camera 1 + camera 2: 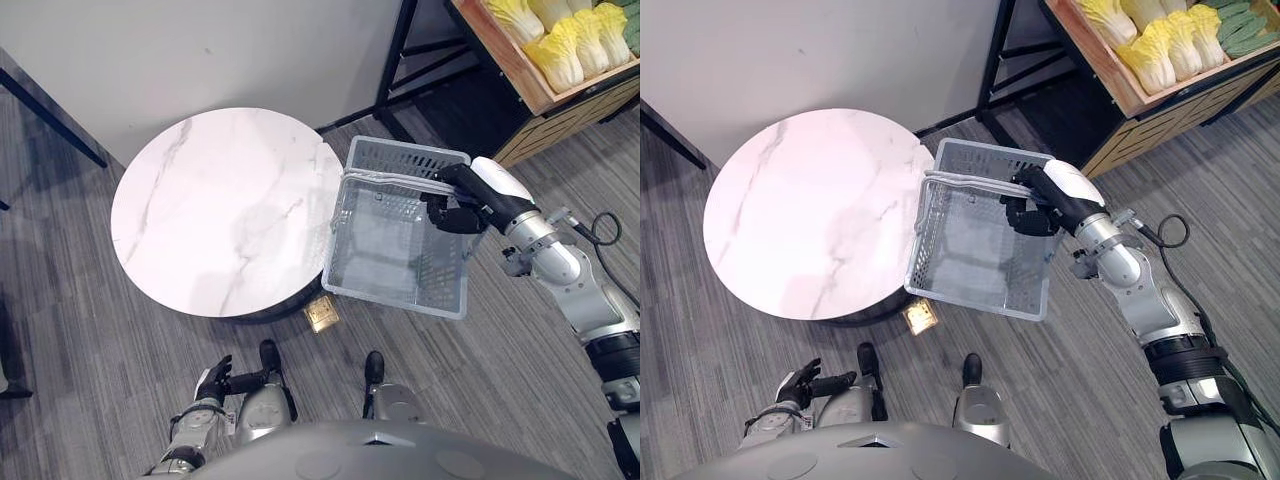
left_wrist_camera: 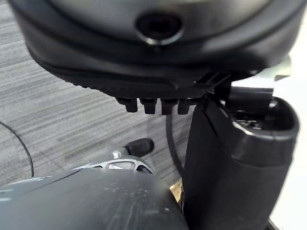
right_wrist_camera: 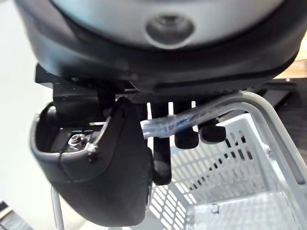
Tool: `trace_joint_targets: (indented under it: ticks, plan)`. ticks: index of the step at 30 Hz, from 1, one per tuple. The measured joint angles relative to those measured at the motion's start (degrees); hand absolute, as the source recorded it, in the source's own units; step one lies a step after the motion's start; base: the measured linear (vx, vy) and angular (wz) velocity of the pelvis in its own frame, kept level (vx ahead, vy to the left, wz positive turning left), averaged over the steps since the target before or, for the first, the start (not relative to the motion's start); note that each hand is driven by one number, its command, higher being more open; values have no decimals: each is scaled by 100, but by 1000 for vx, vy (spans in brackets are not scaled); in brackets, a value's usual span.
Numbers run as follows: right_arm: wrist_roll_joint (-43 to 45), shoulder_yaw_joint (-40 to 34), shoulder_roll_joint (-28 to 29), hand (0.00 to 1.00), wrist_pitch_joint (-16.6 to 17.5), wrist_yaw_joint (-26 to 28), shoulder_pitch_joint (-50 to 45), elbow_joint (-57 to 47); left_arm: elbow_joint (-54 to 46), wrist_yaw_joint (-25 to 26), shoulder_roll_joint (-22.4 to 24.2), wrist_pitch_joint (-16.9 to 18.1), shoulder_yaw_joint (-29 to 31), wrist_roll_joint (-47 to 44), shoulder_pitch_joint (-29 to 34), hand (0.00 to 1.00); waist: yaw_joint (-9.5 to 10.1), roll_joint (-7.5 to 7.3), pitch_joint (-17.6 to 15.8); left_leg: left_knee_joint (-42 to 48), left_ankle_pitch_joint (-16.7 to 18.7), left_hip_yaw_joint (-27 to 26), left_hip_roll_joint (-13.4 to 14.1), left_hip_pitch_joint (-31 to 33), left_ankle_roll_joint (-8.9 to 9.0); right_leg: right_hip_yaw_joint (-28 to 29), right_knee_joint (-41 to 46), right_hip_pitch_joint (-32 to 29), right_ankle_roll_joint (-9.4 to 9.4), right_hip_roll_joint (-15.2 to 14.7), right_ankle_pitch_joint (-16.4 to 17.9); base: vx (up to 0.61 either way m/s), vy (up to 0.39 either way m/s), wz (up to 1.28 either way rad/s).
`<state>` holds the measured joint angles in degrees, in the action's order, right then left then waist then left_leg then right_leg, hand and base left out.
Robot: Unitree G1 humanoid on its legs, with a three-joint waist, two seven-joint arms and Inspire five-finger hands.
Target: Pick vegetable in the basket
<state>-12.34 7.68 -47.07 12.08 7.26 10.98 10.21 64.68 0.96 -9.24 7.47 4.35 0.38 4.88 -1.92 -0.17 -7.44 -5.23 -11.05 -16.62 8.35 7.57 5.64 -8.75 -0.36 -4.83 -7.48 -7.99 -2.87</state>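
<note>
One grey basket (image 1: 395, 296) hangs empty at the round marble table's (image 1: 225, 210) 3 o'clock, its handles (image 1: 395, 180) grasped by the right hand (image 1: 455, 205) (fingers curled under them). Pale cabbages (image 1: 565, 45) lie in a wooden crate (image 1: 505, 58) at 1 o'clock, well apart; the left hand (image 1: 213, 382) hangs slack at 7 o'clock.

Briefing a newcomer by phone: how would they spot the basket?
Start at the round white marble table. Beside it, toward the wooden crate of cabbages, is the grey slotted plastic basket. Unlike the crate, it is empty, handles held by the right hand.
</note>
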Motion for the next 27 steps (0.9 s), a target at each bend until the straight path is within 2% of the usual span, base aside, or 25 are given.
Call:
trace_joint_targets:
  ticks: [10, 13, 17, 19, 21, 22, 23, 24, 25, 26, 27]
  plan:
    - [213, -528, 4, 0, -2, 10, -392, 2, 1, -42, 34, -5, 101, 25, 57, 100, -31, 22, 19, 1, 48, -198, -8, -132, -2, 195, 42, -17, -21, -16, 21, 0, -7, -10]
    - [213, -696, 45, 0, -2, 15, -505, 2, -21, -46, 23, -3, 96, 36, 81, 100, -43, -38, -9, 27, 148, -330, -78, -221, -28, 349, 469, -219, -47, -105, 189, 12, 25, -19]
    - [212, -1081, 388, 0, -40, 16, -565, 5, -141, -42, -108, 1, 74, 41, 80, 100, -138, -293, -162, 76, 235, -494, -200, -357, -119, 558, 781, -318, -84, -233, 259, 10, 42, -16]
    - [222, -1267, 632, 0, -39, 13, -553, -11, -233, -34, -246, 10, 52, 34, -12, 100, -124, -500, -288, 729, 665, -686, -173, -181, -183, 789, 831, -376, -166, -317, 203, -34, 73, -48]
    - [229, -1331, 681, 0, -40, -14, -549, -190, -311, -27, -323, 38, 10, 35, -41, 100, -156, -581, -329, 1482, 1070, -908, -125, 121, -241, 929, 732, -546, -182, -418, 230, -119, 122, -71]
    - [221, -1370, 674, 0, -42, -17, -517, -277, -421, -31, -335, 118, 9, 14, -40, 100, -130, -605, -361, 2324, 1531, -1011, 16, 425, -312, 622, 684, -700, 99, -601, 363, -134, 179, -92]
    - [203, -1376, 669, 0, -47, -17, -512, -277, -420, -39, -320, 122, -12, 19, -56, 100, -108, -487, -371, 2440, 1687, -1049, 111, 448, -363, 238, 618, -665, 630, -632, 501, -93, 204, -130]
    - [197, -1334, 673, 0, -59, -18, -507, -280, -380, -44, -271, 109, -59, 49, -120, 100, -88, -227, -364, 2392, 1764, -1282, 343, 383, -532, -608, 660, -588, 1444, -698, 940, -16, 172, -104]
    - [198, -1272, 673, 0, -59, -21, -482, -283, -363, -43, -247, 118, -80, 94, -124, 100, -84, -219, -364, 2409, 1776, -1476, 448, 372, -616, -941, 935, -707, 1303, -782, 837, -19, 198, -128]
    - [198, -1142, 671, 0, -59, -21, -425, -281, -364, -16, -291, 126, -41, 146, -127, 100, -64, -230, -370, 2487, 1853, -1756, 590, 387, -680, -1497, 1716, -900, 1260, -904, 785, -45, 224, -127]
    - [196, -1049, 668, 0, -59, -21, -376, -236, -347, -12, -322, 103, -3, 152, -128, 100, -4, -243, -363, 2446, 1865, -2020, 695, 349, -681, -1962, 2068, -844, 1251, -894, 789, -21, 178, -129]
